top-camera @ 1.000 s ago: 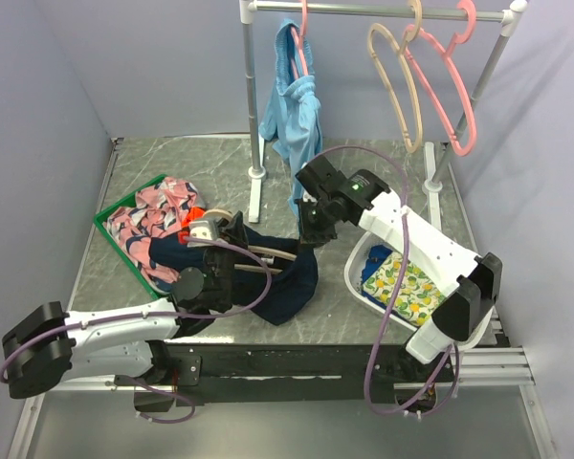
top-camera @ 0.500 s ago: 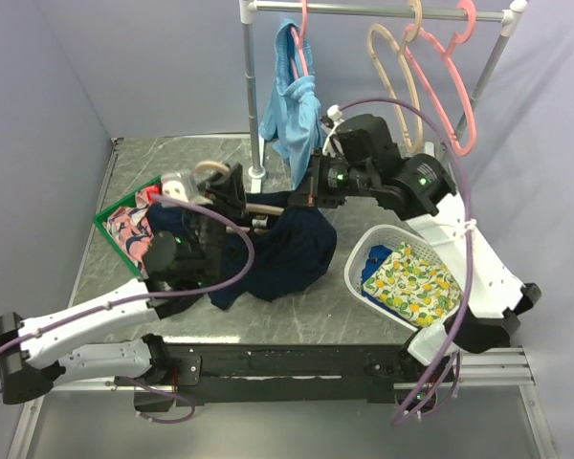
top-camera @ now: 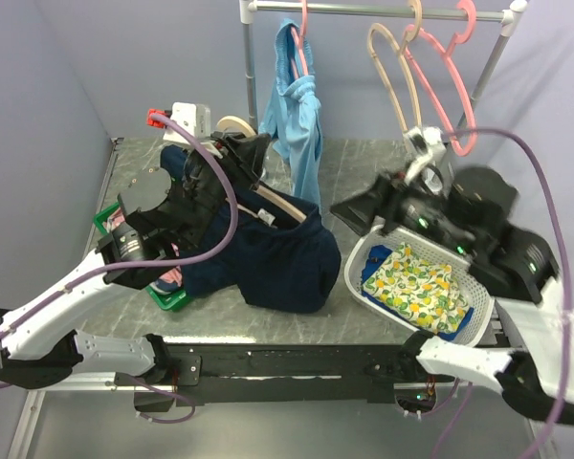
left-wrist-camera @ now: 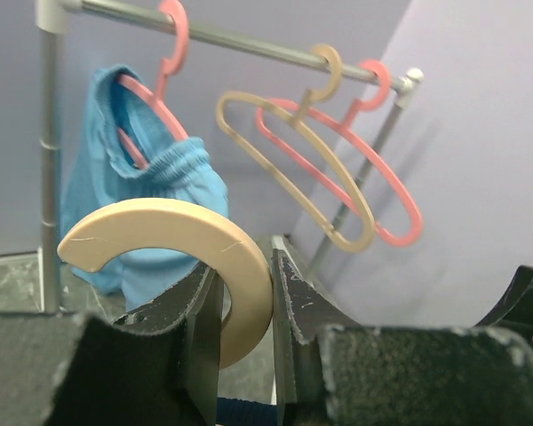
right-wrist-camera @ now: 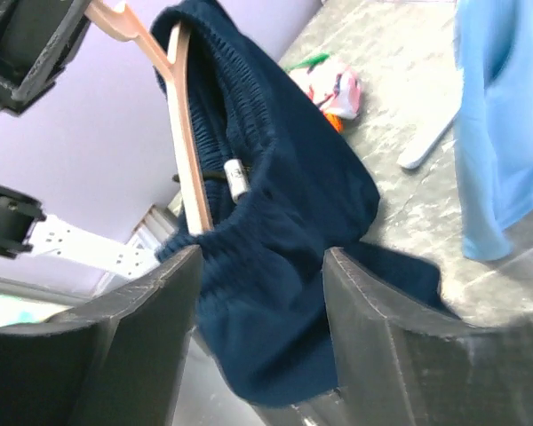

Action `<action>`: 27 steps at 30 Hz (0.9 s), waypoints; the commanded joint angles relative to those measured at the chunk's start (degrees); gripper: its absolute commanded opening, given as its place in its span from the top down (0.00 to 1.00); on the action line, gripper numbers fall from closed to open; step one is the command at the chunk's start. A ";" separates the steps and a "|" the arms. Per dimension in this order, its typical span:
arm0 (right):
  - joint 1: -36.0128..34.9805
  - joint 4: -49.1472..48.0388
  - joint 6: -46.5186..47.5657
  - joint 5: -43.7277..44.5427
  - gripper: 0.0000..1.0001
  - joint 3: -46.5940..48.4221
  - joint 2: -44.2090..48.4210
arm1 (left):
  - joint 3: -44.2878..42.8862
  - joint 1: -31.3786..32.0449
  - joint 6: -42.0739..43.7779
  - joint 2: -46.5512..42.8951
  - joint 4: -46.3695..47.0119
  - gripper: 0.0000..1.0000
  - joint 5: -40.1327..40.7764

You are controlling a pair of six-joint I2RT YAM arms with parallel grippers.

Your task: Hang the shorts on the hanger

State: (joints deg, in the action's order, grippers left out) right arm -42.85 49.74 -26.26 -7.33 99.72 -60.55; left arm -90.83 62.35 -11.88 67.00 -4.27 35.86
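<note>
Since 0.5 s ago the L arm has gone up & back. The left gripper [top-camera: 231,136] now sits at abt 11 o'clock of the table [top-camera: 364,163], and the right gripper [top-camera: 348,212] has pulled off to 3 o'clock of the shorts [top-camera: 277,258].

L wrist cam: both fingers [left-wrist-camera: 197,306] are pinched narrow on the hook of the hanger [left-wrist-camera: 173,238], w/ the cream hook curling up above them.

Shorts hang from that hanger. R wrist cam shows the waistband threaded over one hanger limb [right-wrist-camera: 183,151], and navy cloth [right-wrist-camera: 275,222] sagging below. Can't tell if the hem touches the table.

R gripper [right-wrist-camera: 262,259] is spread wide w/ nothing between the pads. It's close to the shorts but apart from them.

The white basket [top-camera: 478,308] is at 4 o'clock of the shorts, under the R arm. The green bin [top-camera: 168,297] is at 8 o'clock. The light-blue garment [top-camera: 297,115] hangs on the rail [top-camera: 383,11] at 12 o'clock.
</note>
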 commanded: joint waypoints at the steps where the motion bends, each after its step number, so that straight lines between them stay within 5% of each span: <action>1: 0.22 -10.34 7.27 3.82 0.25 -10.05 11.39 | -2.25 0.23 -2.09 -1.78 -5.83 0.99 -5.71; 7: -1.26 -6.68 10.53 -2.25 0.19 -15.70 12.57 | 2.40 0.23 -2.62 -3.10 -4.52 0.99 -6.76; 13: -17.76 -0.89 11.23 18.44 0.16 -15.00 9.59 | 7.41 0.23 -3.68 -3.54 -2.76 0.99 -7.29; 16: -20.60 1.32 11.58 24.19 0.14 -15.43 6.25 | 8.47 0.23 -4.12 -4.16 -2.41 0.99 -7.38; 27: -27.98 0.37 12.55 24.92 0.12 -18.24 -0.88 | 11.19 0.23 -4.38 -6.27 -1.88 0.99 -6.68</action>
State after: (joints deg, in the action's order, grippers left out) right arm -69.30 50.83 -14.02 14.57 82.74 -61.28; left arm -79.48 62.35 -16.23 62.96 -11.55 29.61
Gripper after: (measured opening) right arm 0.891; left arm 0.265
